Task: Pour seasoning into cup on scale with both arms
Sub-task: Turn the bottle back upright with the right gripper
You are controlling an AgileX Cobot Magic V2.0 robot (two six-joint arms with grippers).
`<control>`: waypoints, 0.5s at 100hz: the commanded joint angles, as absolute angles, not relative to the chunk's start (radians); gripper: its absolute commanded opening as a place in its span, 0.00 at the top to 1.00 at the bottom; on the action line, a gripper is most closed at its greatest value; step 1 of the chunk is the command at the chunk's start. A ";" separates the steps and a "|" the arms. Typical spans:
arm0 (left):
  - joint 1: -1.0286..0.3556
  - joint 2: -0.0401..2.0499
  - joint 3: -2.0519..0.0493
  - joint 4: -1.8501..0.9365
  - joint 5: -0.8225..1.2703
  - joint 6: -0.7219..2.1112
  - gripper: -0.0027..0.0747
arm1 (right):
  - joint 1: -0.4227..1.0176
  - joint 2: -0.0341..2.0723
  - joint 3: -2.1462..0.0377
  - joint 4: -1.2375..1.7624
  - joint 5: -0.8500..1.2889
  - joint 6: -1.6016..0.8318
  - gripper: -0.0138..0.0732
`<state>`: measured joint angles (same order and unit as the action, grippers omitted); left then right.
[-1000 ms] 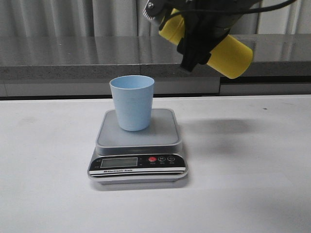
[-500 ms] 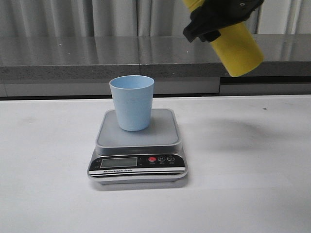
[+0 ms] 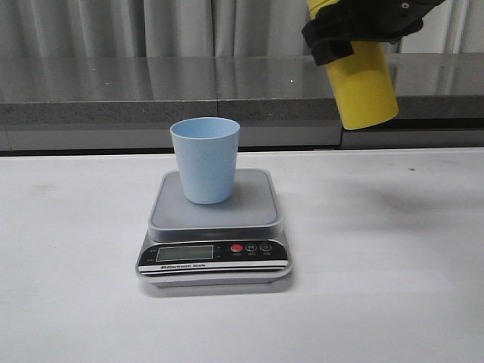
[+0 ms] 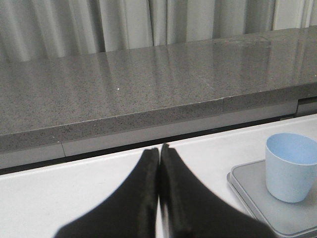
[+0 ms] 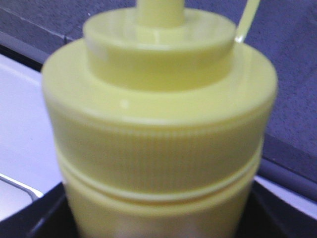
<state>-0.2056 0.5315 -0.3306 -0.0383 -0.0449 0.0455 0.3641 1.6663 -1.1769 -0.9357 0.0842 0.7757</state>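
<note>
The pale blue cup point(image 3: 206, 159) stands upright on the grey platform of the scale point(image 3: 215, 227) in the middle of the white table. My right gripper point(image 3: 355, 30) is shut on the yellow seasoning bottle point(image 3: 363, 83) and holds it nearly upright, high above the table to the right of the cup. The bottle's top fills the right wrist view point(image 5: 158, 129); its nozzle tip is out of frame. My left gripper point(image 4: 159, 148) is shut and empty, high over the table to the left of the scale point(image 4: 262, 203) and cup point(image 4: 291, 166). It is not in the front view.
A grey stone counter point(image 3: 151, 91) with pale curtains behind runs along the back of the table. The white table point(image 3: 393, 287) surrounds the scale on all sides.
My right gripper has swung the bottle from lying tilted towards the cup to nearly upright, and moved it up and to the right. The cup and scale have not moved.
</note>
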 commanded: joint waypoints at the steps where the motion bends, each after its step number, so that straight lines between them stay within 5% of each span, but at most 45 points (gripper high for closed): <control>1: -0.203 0.535 -0.357 -0.044 -0.127 0.042 0.99 | 0.333 1.599 -1.174 -0.804 -0.055 0.646 0.77; 50: -0.203 0.535 -0.357 -0.044 -0.127 0.042 0.99 | 0.274 1.588 -0.727 -0.264 -0.794 0.076 0.77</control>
